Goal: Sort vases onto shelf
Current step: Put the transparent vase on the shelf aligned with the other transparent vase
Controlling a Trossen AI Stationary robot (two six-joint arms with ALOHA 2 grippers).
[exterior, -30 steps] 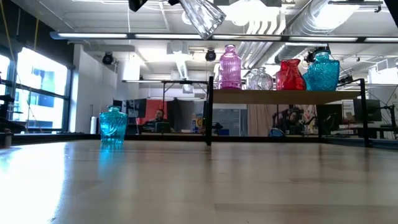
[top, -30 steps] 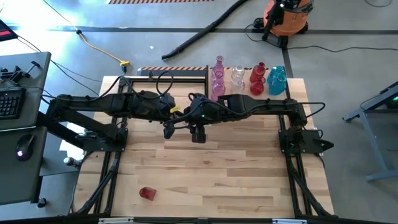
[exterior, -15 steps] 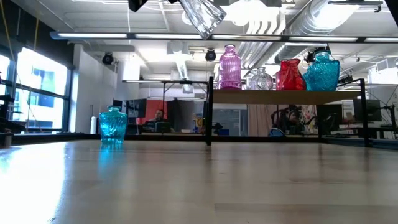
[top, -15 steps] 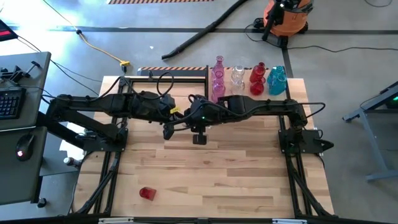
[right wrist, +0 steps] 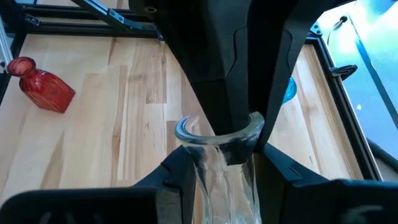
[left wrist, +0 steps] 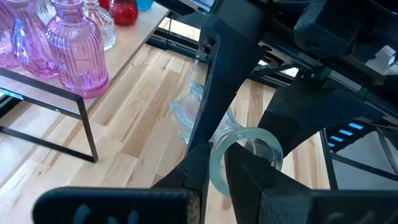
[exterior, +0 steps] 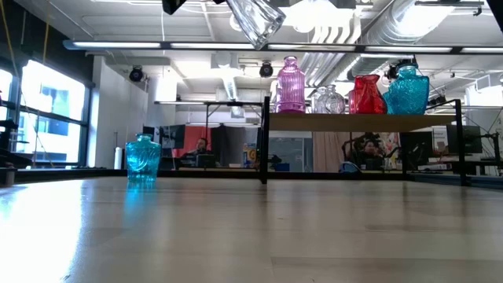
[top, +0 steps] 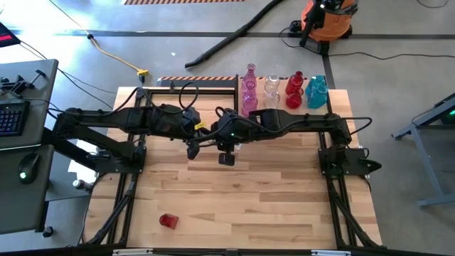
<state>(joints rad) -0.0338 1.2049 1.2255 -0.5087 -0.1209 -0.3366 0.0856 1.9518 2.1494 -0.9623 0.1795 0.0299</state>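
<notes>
A clear glass vase (exterior: 255,20) hangs tilted high over the middle of the table, and both grippers meet at it. My left gripper (left wrist: 217,165) is at its mouth. My right gripper (right wrist: 227,167) is shut on it at the rim. The shelf (exterior: 361,122) at the far edge carries pink (top: 249,85), clear (top: 272,87), red (top: 294,91) and teal (top: 316,92) vases standing on their bases. A teal vase (exterior: 143,161) stands on the table. A red vase (top: 168,220) lies on its side near the front left. My left gripper has the wall of the vase's mouth rim (left wrist: 217,149) between its fingers, one finger inside the mouth (right wrist: 238,149) and one outside. It comes from the table's left, slanting down. My right gripper pinches the wall of the vase's mouth rim between its two fingers, one inside the mouth and one outside. It comes from the table's right, slanting down, fingers across the rim wall. The vase is lifted well clear of the table and tilted.
The two arms cross the table's middle from either side. The shelf's black posts (exterior: 265,141) stand at the far edge. The wood between the arms and the near edge is bare apart from the red vase (right wrist: 40,84).
My right gripper has rolled a little about its own line. The clear vase keeps its place and tilt high above the table.
</notes>
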